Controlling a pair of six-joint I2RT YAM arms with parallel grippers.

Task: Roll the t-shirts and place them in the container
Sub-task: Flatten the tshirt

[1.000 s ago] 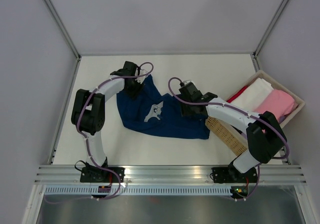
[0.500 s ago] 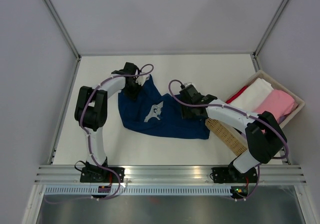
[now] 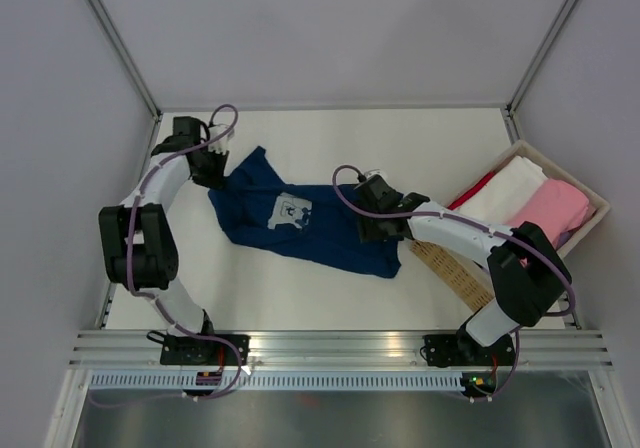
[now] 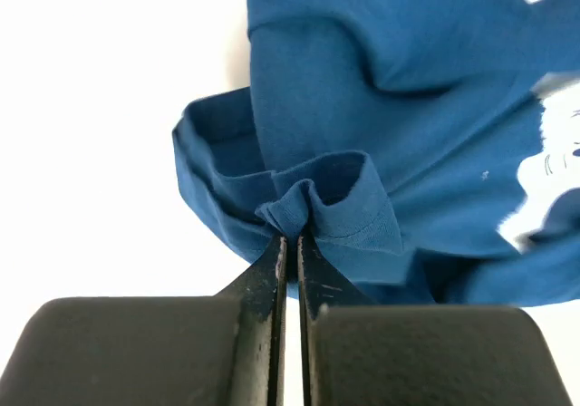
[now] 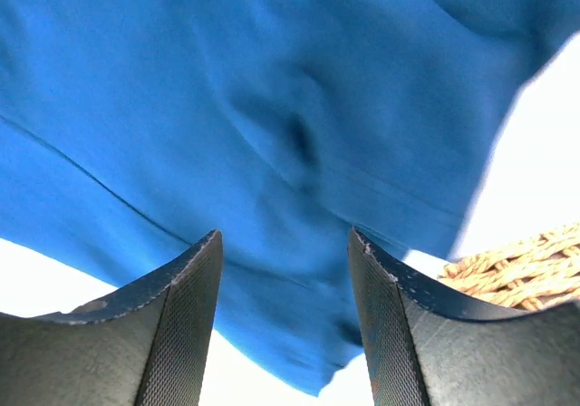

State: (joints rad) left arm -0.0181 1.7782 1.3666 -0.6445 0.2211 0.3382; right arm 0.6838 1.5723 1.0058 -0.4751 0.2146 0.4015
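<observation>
1. Navy shirt (image 3: 320, 230) is laid crumpled on table (image 3: 420, 138) at centre of top view, w/ print (image 3: 288, 211) facing up.
2. L gripper (image 3: 212, 168), upper left of top view, is pressed together on a bunched fold at shirt's upper-left edge. Cloth is pinched betw. the tips in wrist view.
3. R gripper (image 5: 285, 243) is held spread over shirt's right end, w/ nothing betw. its jaws. Contact w/ cloth can't be told.
4. Wicker surface (image 3: 455, 273) is seen just right of shirt, under R arm. Whether it's part of bin can't be told.
5. Bin (image 3: 597, 218) at right edge is filled w/ white shirt (image 3: 508, 190), pink shirt (image 3: 552, 208) & red cloth (image 3: 478, 186), partly hidden.
</observation>
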